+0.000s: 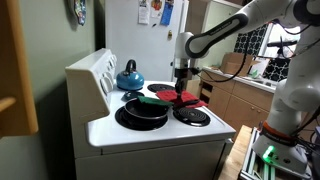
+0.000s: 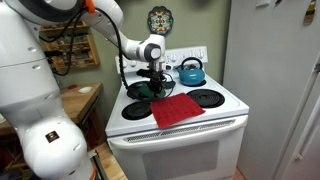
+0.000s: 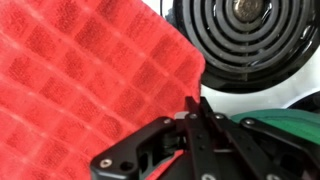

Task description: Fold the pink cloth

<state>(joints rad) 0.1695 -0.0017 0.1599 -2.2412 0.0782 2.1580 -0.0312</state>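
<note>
We see the pink cloth spread from our gripper toward the front of the stove. The jaws look pressed together, but we cannot tell if they pinch it

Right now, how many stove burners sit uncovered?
2: one burner in front of the pan, another burner in front of the kettle, with the pink cloth between them. More may hide under pan and kettle.

Soft, even indoor light fills both exterior views, which are small and grainy; the wrist view blurs up close.
</note>
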